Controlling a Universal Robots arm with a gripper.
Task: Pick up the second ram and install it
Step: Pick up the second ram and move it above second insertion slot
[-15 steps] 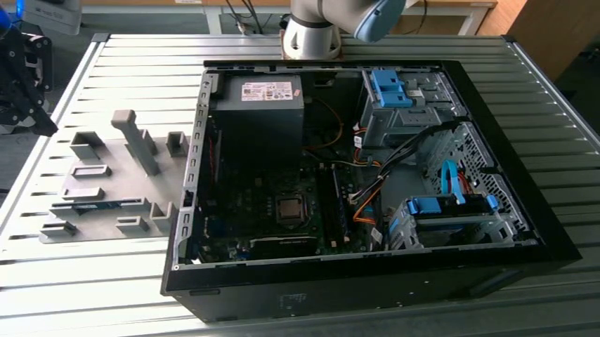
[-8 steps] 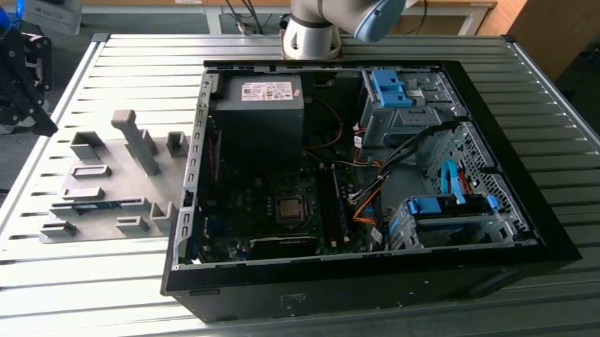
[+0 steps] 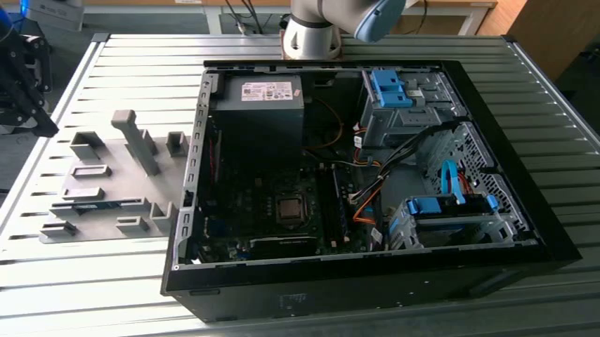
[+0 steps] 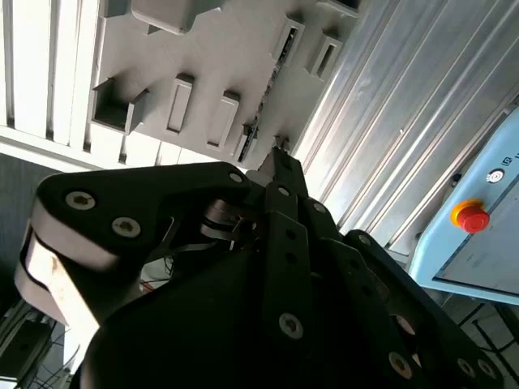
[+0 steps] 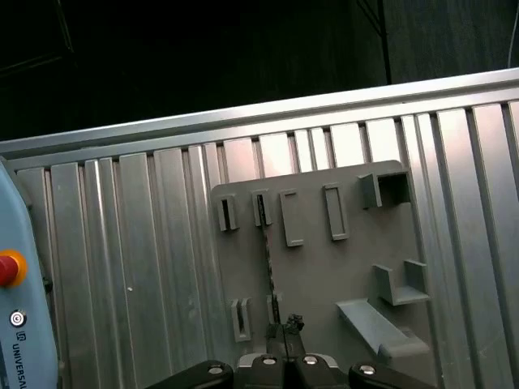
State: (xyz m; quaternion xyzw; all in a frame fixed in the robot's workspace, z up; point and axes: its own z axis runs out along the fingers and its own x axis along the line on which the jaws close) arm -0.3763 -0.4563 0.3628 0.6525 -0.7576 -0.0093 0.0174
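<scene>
The second ram (image 5: 268, 263) is a thin green stick standing on edge in a slot of the grey fixture plate (image 5: 324, 275). In the exterior view the ram (image 3: 98, 206) lies near the plate's front, at the exterior view's left of the open computer case (image 3: 375, 168). My gripper (image 5: 286, 327) hangs well above the plate, its fingertips together and in line with one end of the ram, holding nothing. The second wrist view has the shut gripper (image 4: 280, 160) pointing at the ram (image 4: 263, 105). In the exterior view the black gripper (image 3: 42, 123) is at the left edge.
Several grey blocks, among them a tall upright one (image 3: 136, 140), stand on the fixture plate. The case has blue drive-bay clips (image 3: 389, 88) and loose cables (image 3: 366, 203). A pendant with a red button (image 5: 6, 267) lies beside the slatted aluminium table (image 3: 281, 53).
</scene>
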